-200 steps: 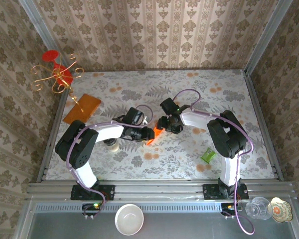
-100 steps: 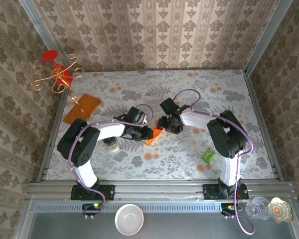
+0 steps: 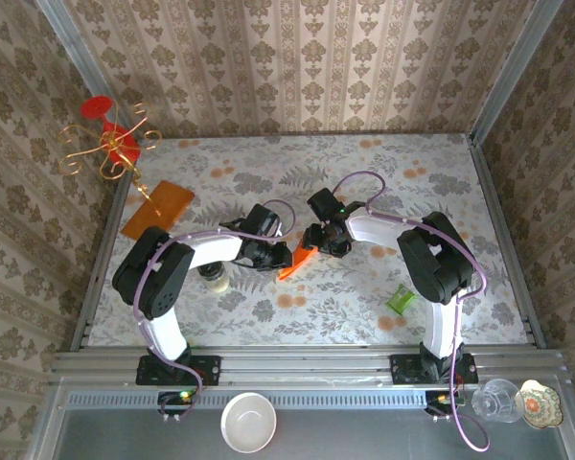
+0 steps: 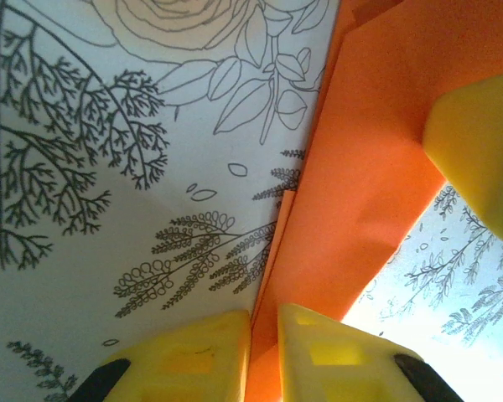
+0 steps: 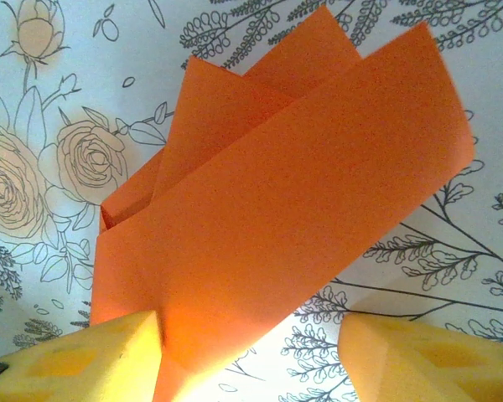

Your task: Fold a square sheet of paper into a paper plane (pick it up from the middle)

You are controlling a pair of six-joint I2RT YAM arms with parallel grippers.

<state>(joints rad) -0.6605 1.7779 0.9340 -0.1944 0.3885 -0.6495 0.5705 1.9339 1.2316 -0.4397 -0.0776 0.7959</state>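
Left gripper (image 4: 264, 322) jaws narrowed, now pinching edge of folded sheet (image 4: 377, 184); right gripper (image 5: 247, 331) jaws wide, sheet between them.

Sheet of paper (image 3: 295, 261) (image 4: 360, 167) (image 5: 268, 218): bright red-orange, creased into overlapping pointed flaps; near the middle of the table (image 3: 441, 192), stretching from two o'clock toward eight o'clock.

Red-orange paper plane (image 5: 268, 209), floral table (image 3: 364, 182)

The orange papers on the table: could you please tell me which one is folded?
The bright red-orange paper in the middle, creased into layered flaps; the duller amber sheet at the far left lies flat.
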